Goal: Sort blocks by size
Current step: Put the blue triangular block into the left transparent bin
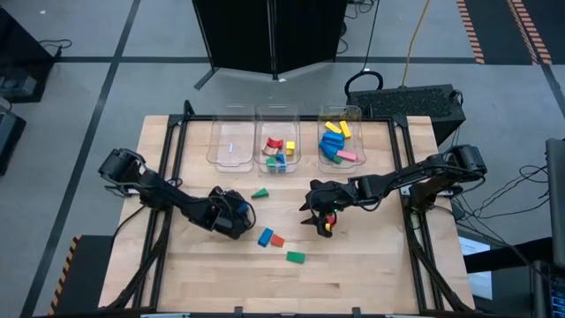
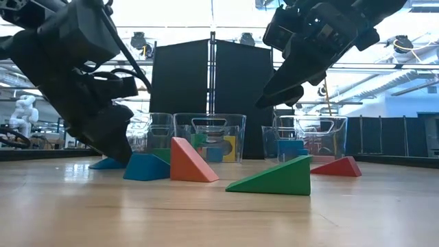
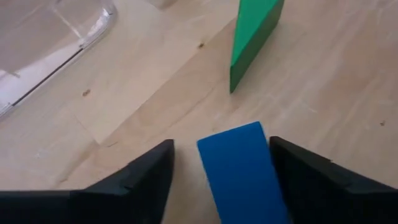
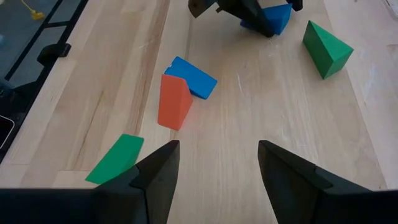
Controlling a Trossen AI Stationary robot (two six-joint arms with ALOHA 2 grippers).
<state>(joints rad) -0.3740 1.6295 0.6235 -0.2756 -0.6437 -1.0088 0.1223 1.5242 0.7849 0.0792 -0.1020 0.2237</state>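
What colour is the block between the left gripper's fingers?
Blue; the block shows best in the left wrist view.

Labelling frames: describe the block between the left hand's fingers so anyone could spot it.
Start at the left arm, low on the table's left half in the high view. Its hand straddles a blue block lying on the wood, just short of a green wedge. It is the only block framed by two dark fingers.

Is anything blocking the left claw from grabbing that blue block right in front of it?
Nothing visible. In the left wrist view the blue block already lies between the left gripper's open fingers, with bare wood on its left side. The green block stands farther ahead, clear of them.
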